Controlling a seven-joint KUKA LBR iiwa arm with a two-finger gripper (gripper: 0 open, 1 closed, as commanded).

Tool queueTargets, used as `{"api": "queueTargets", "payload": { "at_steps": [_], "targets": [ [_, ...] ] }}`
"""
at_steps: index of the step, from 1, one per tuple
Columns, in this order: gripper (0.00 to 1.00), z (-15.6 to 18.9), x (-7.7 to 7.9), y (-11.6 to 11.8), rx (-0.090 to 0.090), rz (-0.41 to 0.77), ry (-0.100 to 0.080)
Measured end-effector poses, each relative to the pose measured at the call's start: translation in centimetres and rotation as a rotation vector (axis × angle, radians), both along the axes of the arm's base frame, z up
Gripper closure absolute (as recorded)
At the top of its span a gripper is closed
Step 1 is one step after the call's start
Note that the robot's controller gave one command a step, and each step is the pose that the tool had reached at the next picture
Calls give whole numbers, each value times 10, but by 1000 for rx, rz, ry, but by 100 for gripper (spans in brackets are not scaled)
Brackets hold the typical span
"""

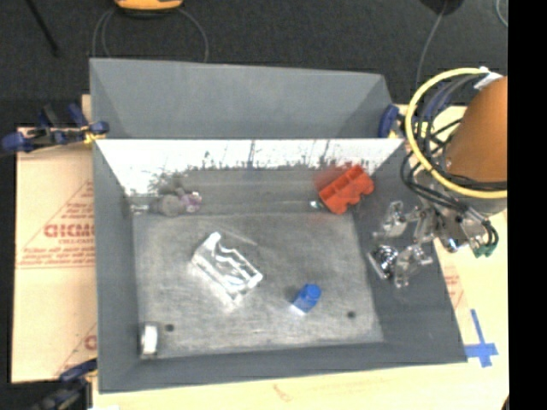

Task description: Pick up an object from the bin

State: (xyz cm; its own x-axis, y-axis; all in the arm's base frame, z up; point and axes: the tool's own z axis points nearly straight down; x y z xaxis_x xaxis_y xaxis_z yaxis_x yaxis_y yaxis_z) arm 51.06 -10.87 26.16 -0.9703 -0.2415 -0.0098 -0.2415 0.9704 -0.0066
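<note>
Grey bin point(115, 254): claw point(394, 263) at right wall, spread or not cannot tell; red block point(346, 189) near, up-left

Bin point(239, 101): five loose items on its floor, well apart from one another.
- Far right corner: toy brick point(346, 189), against the back wall.
- Far left corner: small lump point(177, 202), at the foot of the back wall.
- Left of centre: packet point(226, 263), lying askew.
- Near side, right of centre: small block point(305, 296), in front of and right of the packet, close to it but apart.
- Near left corner: small cap point(149, 339).
- End effector point(396, 267): over the bin's right wall, right of the small block, in front of the toy brick.
</note>
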Motion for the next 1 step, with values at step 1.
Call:
{"api": "queueTargets", "payload": {
  "at_steps": [1],
  "targets": [
    [100, 29, 17, -7, -1, 378, 5]
  ]
}}
